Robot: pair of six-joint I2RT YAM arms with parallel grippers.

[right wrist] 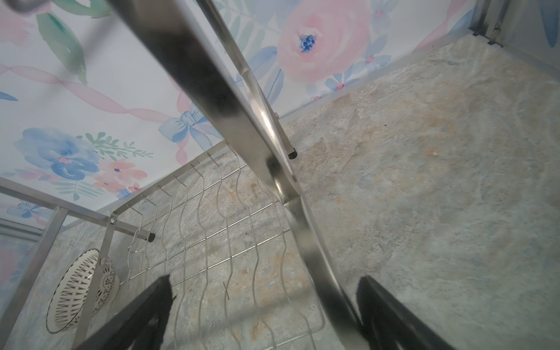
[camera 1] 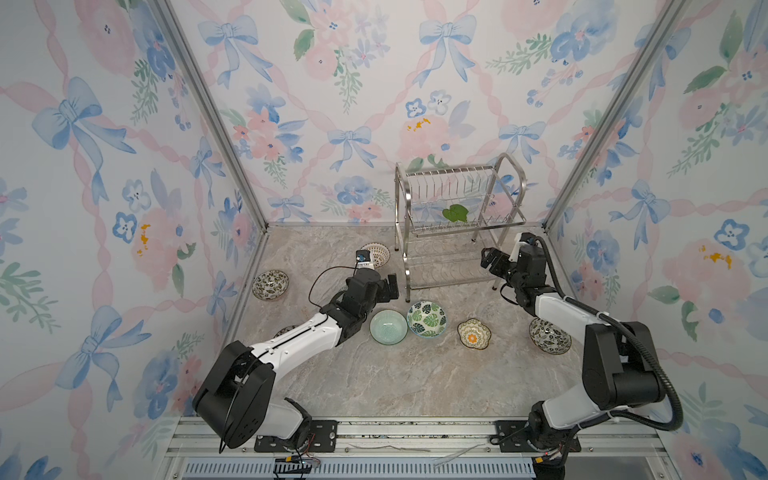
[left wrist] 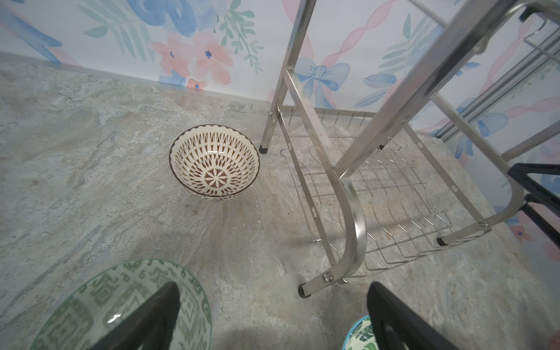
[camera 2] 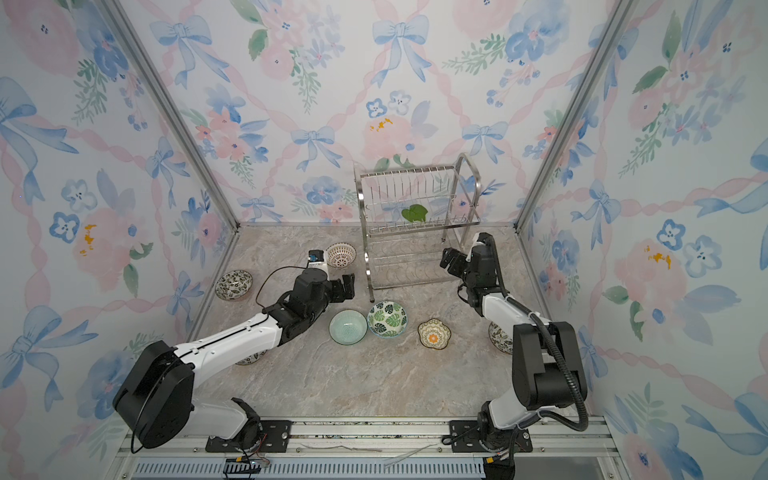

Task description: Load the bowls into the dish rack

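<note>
The bowls all sit on the table and none is in the dish rack, which stands at the table's 1 o'clock against the back wall, taking that wall as 12 o'clock in both top views. The brown lattice bowl lies at the rack's 9 o'clock, and a dark floral bowl sits at the table's 9 o'clock. The mint bowl and leaf bowl are just beside each other at the rack's 7 o'clock. The scalloped yellow-orange bowl is at the rack's 6 o'clock. A second floral bowl is at the rack's 4 o'clock. The left gripper hangs spread and empty near the rack's front-left leg. The right gripper is spread at the rack's 4 o'clock. In the right wrist view a rack tube runs between its fingers, and whether they touch it cannot be told.
</note>
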